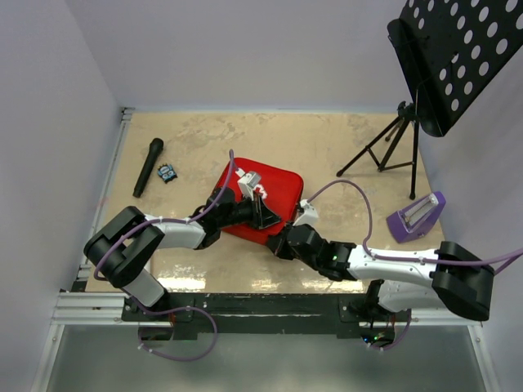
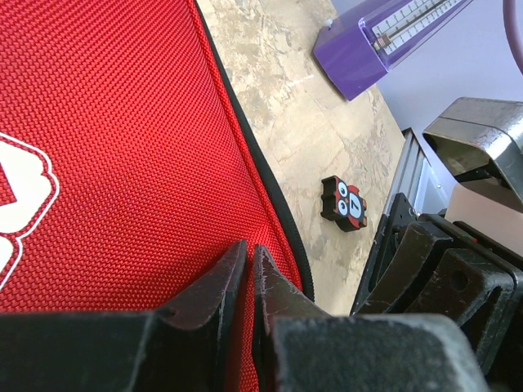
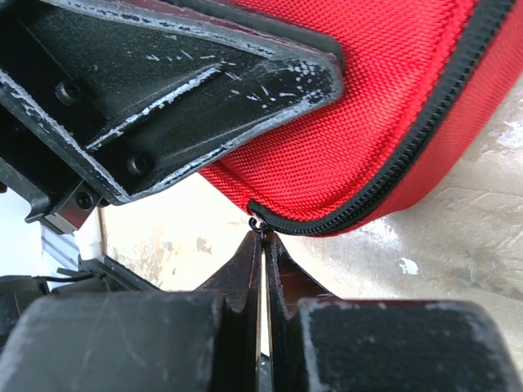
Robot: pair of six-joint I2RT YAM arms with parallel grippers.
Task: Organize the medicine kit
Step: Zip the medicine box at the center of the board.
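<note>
Right gripper [image 3: 263, 238] is clamped fully shut, its two black fingers pressed flat together, tips right at the small black pull loop [image 3: 256, 222] where the zipper [image 3: 409, 155] rounds the near corner of the medicine kit [image 1: 282, 192]; the loop pokes out just above the tips, and whether they actually pinch it I cannot tell. Over to the left gripper [image 2: 250, 251]: narrow, only a thin slit between the fingers, tips down on the kit's red lid near its edge, with nothing visibly caught between them. From the right wrist view, one scuffed, scratched black left finger [image 3: 180, 90] lies across the top of the lid. The kit sits in the middle of the table [image 1: 196, 139], between the two arms, a rounded-square soft case in coarse red woven fabric with black piping and black zipper teeth, and a white cross [image 2: 24, 188] outlined on the lid. The zipper reads as closed along the stretch in view, so the inside is hidden. The table is a tan, mottled, stone-look surface with a slight sheen. Well to the left lies a black microphone [image 1: 149, 167], and just beside it a small flat dark piece [image 1: 167, 172]. Off to the right rests a purple wedge-shaped object with a clear face [image 1: 417, 215], and a perforated black music stand [image 1: 458, 57] rises on a tripod at the far right.
</note>
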